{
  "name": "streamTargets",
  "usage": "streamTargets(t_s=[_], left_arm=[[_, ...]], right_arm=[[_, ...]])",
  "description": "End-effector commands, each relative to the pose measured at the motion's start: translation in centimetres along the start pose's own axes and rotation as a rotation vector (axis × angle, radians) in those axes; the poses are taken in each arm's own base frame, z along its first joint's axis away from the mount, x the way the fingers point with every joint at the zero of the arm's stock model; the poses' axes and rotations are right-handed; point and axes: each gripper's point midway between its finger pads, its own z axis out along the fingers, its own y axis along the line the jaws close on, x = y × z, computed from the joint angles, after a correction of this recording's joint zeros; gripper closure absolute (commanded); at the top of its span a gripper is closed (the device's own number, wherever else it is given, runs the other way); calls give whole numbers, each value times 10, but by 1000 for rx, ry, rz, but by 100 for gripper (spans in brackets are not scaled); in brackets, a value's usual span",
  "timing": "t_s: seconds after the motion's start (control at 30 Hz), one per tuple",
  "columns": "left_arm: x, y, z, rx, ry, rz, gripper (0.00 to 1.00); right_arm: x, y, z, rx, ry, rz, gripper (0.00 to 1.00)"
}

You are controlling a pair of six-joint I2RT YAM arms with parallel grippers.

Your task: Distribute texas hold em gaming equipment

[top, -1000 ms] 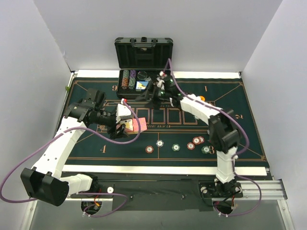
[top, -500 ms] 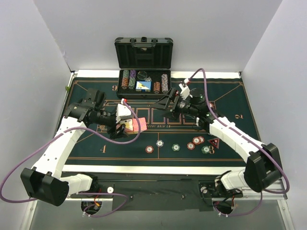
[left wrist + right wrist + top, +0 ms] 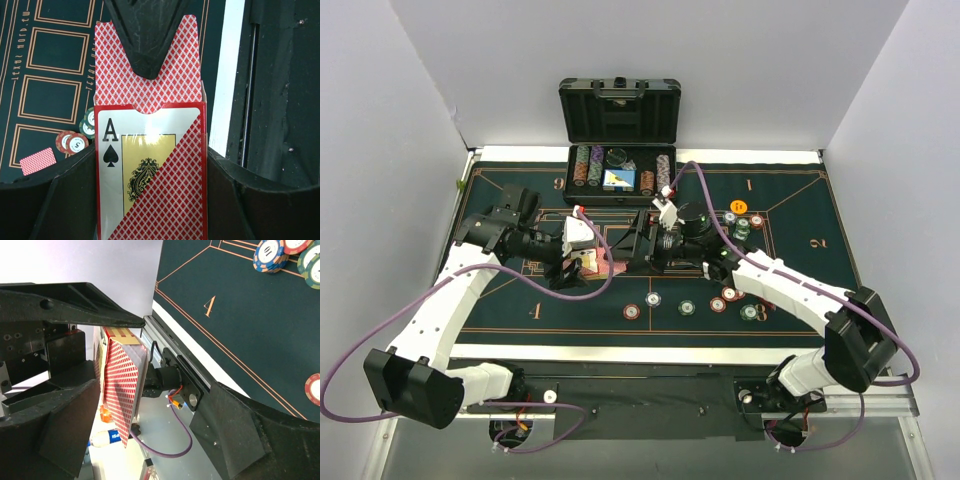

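Green-felt worktop (image 3: 505,305): chip row (image 3: 687,307) at 5 o'clock, orange disc (image 3: 739,207) w/ loose chips (image 3: 742,229) at 2, black case (image 3: 620,112) at 12.

In this view your right gripper (image 3: 155,390) has its fingers (image 3: 55,430) spread wide, one at each lower corner. Between them a card pack (image 3: 122,390) with a red diamond pattern stands on edge, just beside the finger at the view's left. A black pointed finger of the left gripper (image 3: 131,320) meets the pack's top. Beyond lies the green bench (image 3: 240,330), marked "4". Striped chips (image 3: 270,254) sit at the upper right, and one red chip (image 3: 314,389) at the right edge.
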Motion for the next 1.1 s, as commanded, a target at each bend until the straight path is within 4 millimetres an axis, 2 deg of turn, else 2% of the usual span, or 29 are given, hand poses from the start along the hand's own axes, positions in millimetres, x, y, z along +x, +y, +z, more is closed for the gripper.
streamTargets(t_s=[0.0, 0.23, 0.47, 0.73, 1.07], left_arm=[[-19, 5, -3, -8, -63, 67, 86], [-23, 7, -4, -11, -72, 67, 86], [-26, 8, -4, -13, -79, 70, 86], [-31, 10, -5, -17, -91, 72, 86], [-32, 10, -5, -17, -93, 70, 86]], right_arm=[[-12, 22, 1, -61, -44, -25, 15], [-5, 13, 5, -50, -26, -5, 27], [-4, 6, -2, -35, -31, -2, 36], [-11, -2, -11, -21, -52, 16, 44], [-26, -2, -27, -26, -95, 23, 52]])
